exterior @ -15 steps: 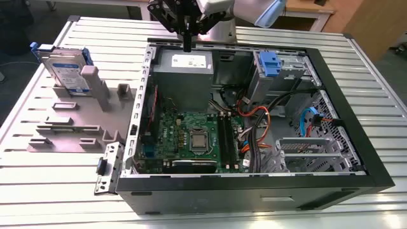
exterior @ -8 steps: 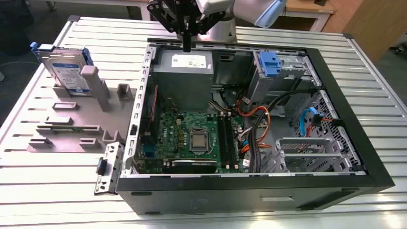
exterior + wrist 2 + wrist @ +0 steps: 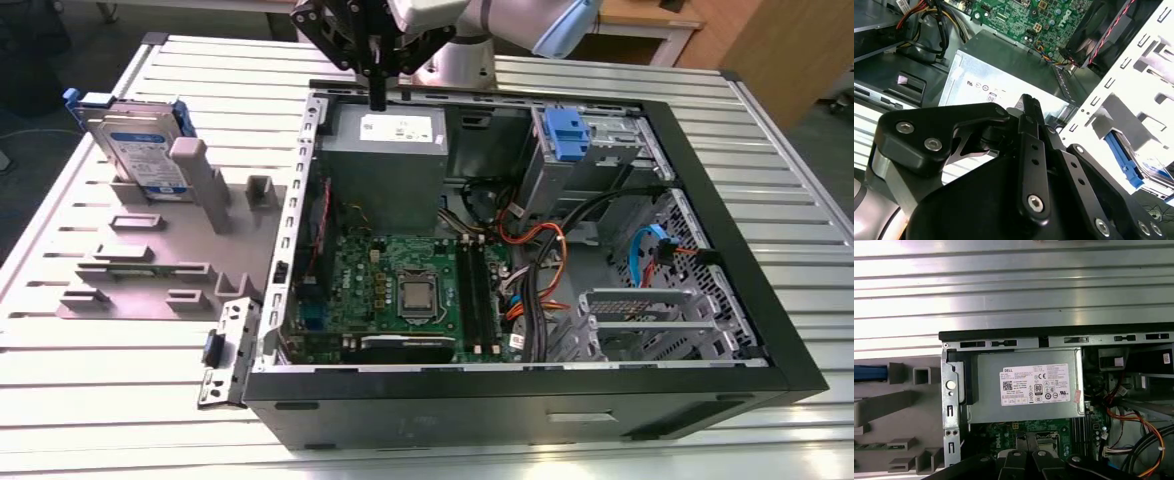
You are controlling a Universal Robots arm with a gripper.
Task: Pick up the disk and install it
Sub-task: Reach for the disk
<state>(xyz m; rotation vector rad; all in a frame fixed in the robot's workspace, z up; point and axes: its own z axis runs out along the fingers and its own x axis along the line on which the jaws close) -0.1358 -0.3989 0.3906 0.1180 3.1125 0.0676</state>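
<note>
Fingers together and empty above the grey metal box (image 3: 384, 135), the black gripper (image 3: 379, 100) should clear the computer case's wall (image 3: 315, 160) when reaching for the upright silver, blue-framed disk (image 3: 140, 150).

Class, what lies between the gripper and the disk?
Exterior view: from the gripper, the case's side wall, bare table slats, then a grey post before the disk.

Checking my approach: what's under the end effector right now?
The grey metal box with a white sticker, inside the computer case. In the second wrist view the end effector hides part of its top.
</note>
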